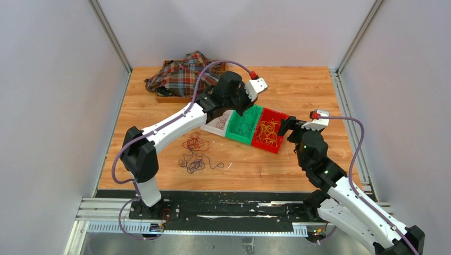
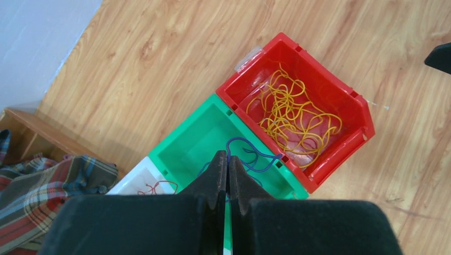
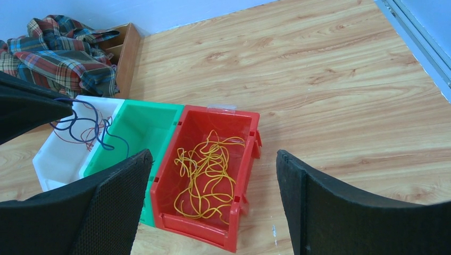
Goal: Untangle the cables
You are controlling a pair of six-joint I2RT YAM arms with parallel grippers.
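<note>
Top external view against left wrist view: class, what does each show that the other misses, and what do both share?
Only top external: the loose red and purple cable tangle on the table. Only left wrist: the left end effector closed on a blue cable. Both: the red bin of yellow cables, the green bin, the white bin and the plaid cloth.

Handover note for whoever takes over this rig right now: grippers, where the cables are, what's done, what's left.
Left gripper: shut on a blue cable, above the green bin.
Right gripper: open, holding nothing, by the red bin.
Done: yellow cables lie in the red bin, and some red cables in the white bin.
Left: a tangle of dark red and blue loops on the table. Probably release the blue one into the green bin, then sort the rest.
</note>
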